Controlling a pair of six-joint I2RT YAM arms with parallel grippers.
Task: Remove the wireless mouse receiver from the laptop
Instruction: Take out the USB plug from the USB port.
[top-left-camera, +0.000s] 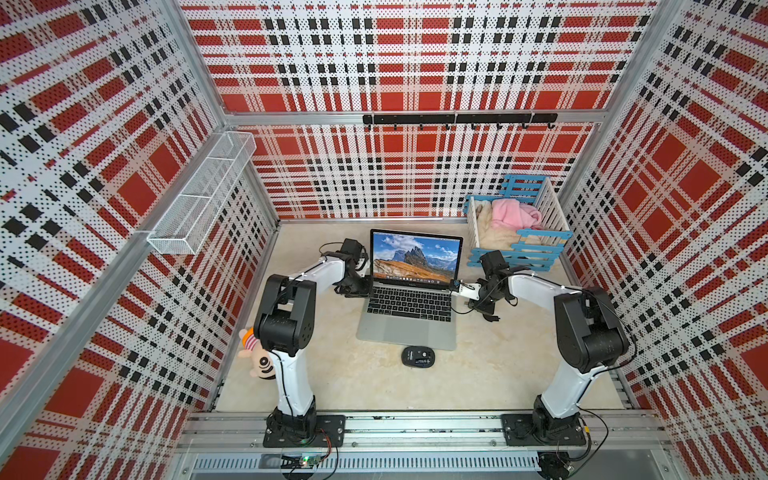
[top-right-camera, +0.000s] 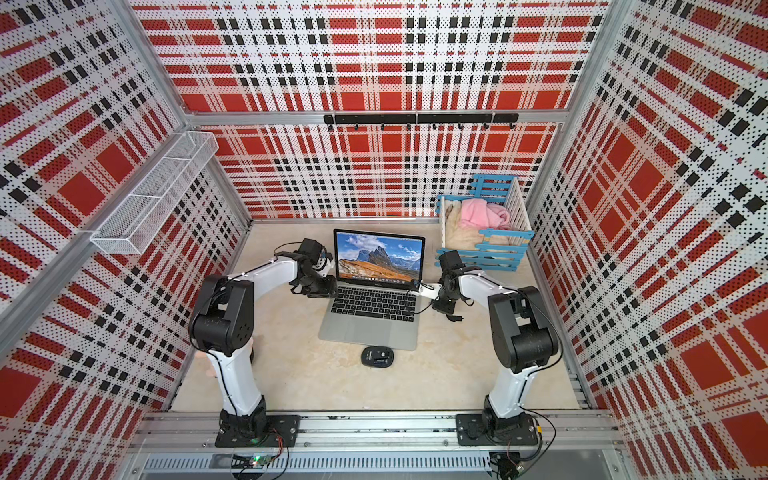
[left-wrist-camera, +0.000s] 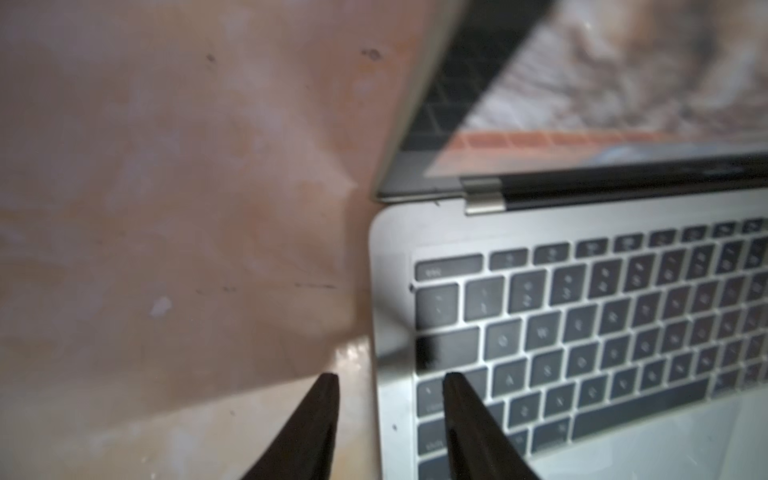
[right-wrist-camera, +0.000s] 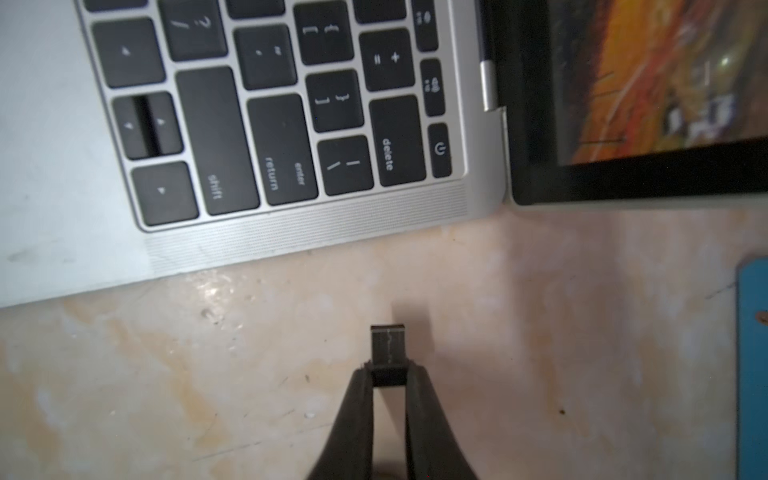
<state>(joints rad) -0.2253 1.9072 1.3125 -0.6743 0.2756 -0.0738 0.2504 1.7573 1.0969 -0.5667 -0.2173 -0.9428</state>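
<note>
Here our right pincer (right-wrist-camera: 388, 376) is pinching the dark stub of the wireless mouse receiver (right-wrist-camera: 388, 345). The receiver's pale metal plug points toward the laptop (right-wrist-camera: 62, 124) but is clear of it, over bare desk (right-wrist-camera: 166, 374) just beside the edge by the return and shift keys. Our left pincer (left-wrist-camera: 390, 380) stands spread, one finger (left-wrist-camera: 318, 415) over the desk and the other over the keyboard's corner, straddling the laptop's left edge. In both top views we see the laptop open with an arm at either side. A black mouse (top-left-camera: 418, 356) lies before the trackpad, and a blue-and-white crate (top-left-camera: 519, 253) holding pink cloth stands behind the right arm.
</note>
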